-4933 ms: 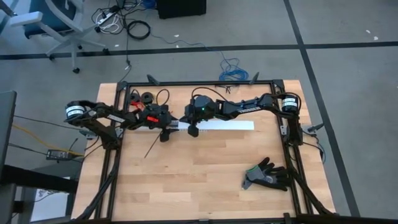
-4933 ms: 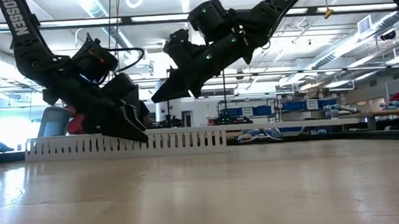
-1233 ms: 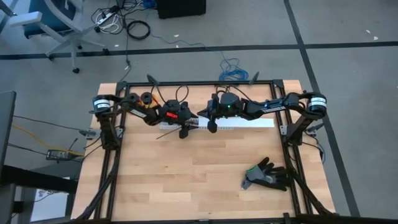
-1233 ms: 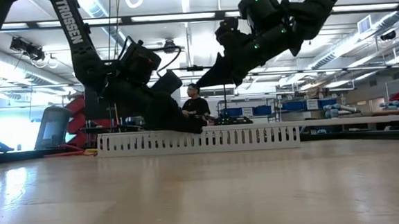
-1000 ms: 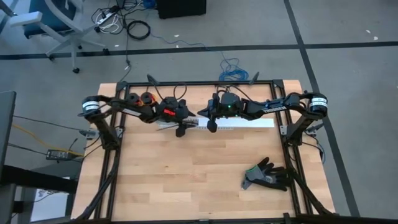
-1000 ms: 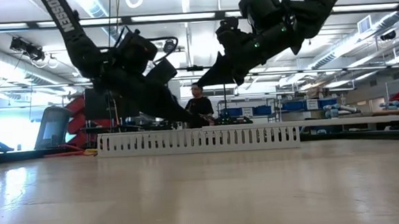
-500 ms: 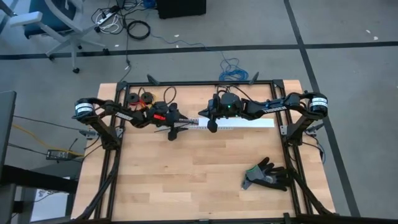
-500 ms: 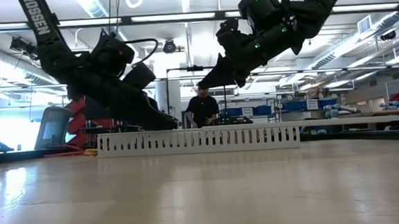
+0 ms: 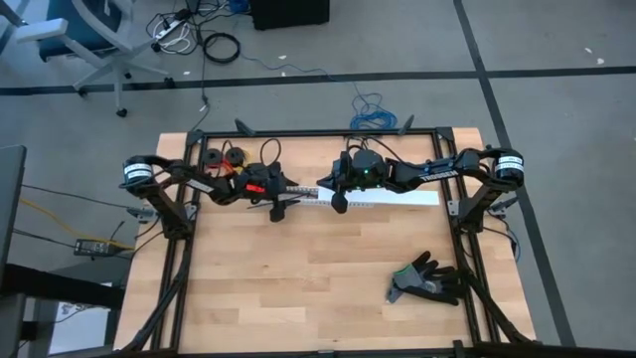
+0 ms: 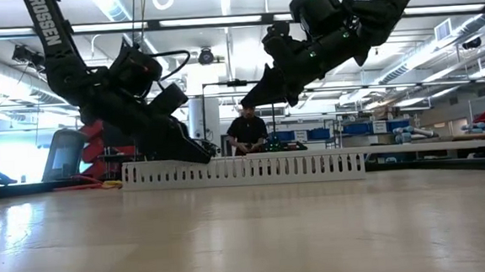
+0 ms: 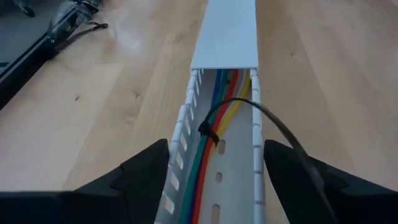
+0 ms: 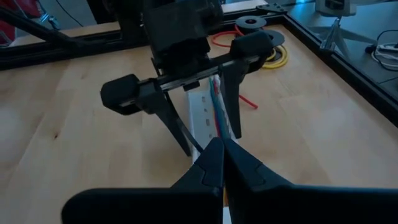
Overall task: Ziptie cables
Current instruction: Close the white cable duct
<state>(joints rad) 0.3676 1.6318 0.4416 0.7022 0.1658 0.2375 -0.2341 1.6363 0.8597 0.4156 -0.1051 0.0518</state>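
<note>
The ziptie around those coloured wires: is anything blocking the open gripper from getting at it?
Nothing visible does. In the left wrist view the left gripper straddles the white duct with its jaws open, and the ziptie, looped around the cables, lies just ahead in the uncovered part. The shut right gripper is on its far side.

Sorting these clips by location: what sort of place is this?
Probably a robotics lab or workshop: a wooden table in a black frame, long ceiling strip lights over benches behind, and power cords across the hard grey floor.
</note>
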